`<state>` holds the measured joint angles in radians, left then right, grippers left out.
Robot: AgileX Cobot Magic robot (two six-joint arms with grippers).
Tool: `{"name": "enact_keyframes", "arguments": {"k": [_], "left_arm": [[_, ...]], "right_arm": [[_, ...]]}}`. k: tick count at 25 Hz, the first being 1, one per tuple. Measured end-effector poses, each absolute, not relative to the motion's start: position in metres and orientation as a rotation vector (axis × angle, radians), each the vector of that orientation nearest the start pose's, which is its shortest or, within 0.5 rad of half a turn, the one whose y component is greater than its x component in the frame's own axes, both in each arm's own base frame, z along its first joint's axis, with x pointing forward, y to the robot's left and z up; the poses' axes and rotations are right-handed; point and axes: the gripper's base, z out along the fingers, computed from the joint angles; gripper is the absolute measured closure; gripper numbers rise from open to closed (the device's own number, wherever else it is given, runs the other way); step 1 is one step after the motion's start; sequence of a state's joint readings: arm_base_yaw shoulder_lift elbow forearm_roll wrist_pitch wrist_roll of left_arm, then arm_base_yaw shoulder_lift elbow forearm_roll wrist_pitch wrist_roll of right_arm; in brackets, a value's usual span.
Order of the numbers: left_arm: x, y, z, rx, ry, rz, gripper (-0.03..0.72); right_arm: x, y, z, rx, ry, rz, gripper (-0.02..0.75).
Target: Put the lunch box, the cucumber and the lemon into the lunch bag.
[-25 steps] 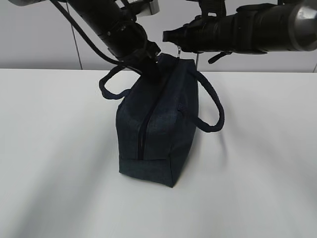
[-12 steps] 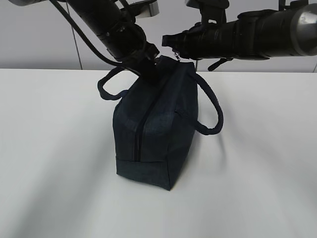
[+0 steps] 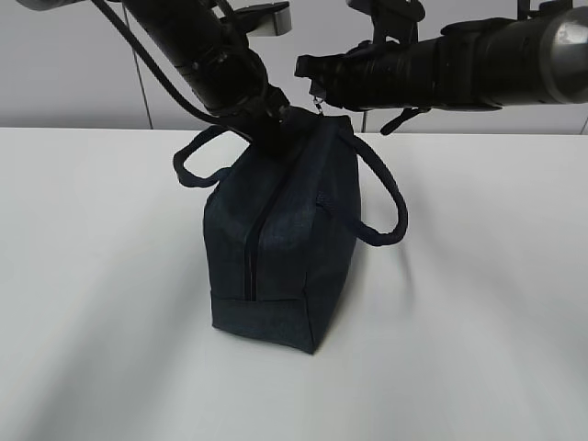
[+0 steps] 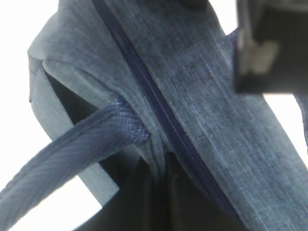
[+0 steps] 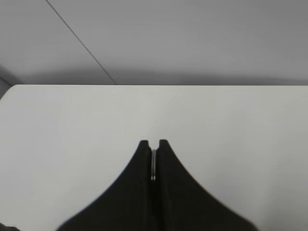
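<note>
The dark navy lunch bag (image 3: 276,248) stands on the white table with its top zipper (image 3: 250,248) running toward me. My left gripper (image 3: 274,130) is shut on a fold of the bag's fabric (image 4: 156,154) at the far end of the top, beside a loop handle (image 4: 72,154). My right gripper (image 3: 310,81) hovers just above that end and is shut on the zipper's metal ring pull (image 5: 153,166). The lunch box, the cucumber and the lemon are out of view.
The bag's two loop handles hang out to the left (image 3: 188,165) and right (image 3: 390,216). A grey wall (image 3: 73,83) rises behind the table's far edge. The white tabletop (image 3: 478,322) stretches around the bag.
The right gripper has moved a little to the left with the ring pull. The bag has shifted and turned slightly left. The left gripper keeps its hold on the fabric.
</note>
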<state>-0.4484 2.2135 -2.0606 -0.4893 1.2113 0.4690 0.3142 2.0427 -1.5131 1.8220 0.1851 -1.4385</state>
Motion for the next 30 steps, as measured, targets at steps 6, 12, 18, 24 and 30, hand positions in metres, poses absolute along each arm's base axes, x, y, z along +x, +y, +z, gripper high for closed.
{"name": "enact_keyframes", "arguments": {"k": [6, 12, 18, 24, 30], "left_arm": [[0.414, -0.244, 0.254, 1.097, 2.547, -0.672, 0.697], [0.413, -0.243, 0.253, 1.108, 2.557, -0.666, 0.697], [0.412, -0.242, 0.253, 1.116, 2.564, -0.665, 0.697], [0.412, -0.242, 0.253, 1.116, 2.564, -0.665, 0.697], [0.412, -0.242, 0.253, 1.114, 2.563, -0.665, 0.697]], "right_arm": [[0.448, 0.168, 0.232, -0.095, 2.06, 0.684, 0.738], [0.443, 0.17, 0.228, -0.149, 2.139, 0.705, 0.738], [0.434, 0.17, 0.241, -0.206, 2.158, 0.711, 0.738], [0.431, 0.161, 0.247, -0.226, 2.192, 0.705, 0.738], [0.43, 0.153, 0.242, -0.229, 2.258, 0.66, 0.738]]}}
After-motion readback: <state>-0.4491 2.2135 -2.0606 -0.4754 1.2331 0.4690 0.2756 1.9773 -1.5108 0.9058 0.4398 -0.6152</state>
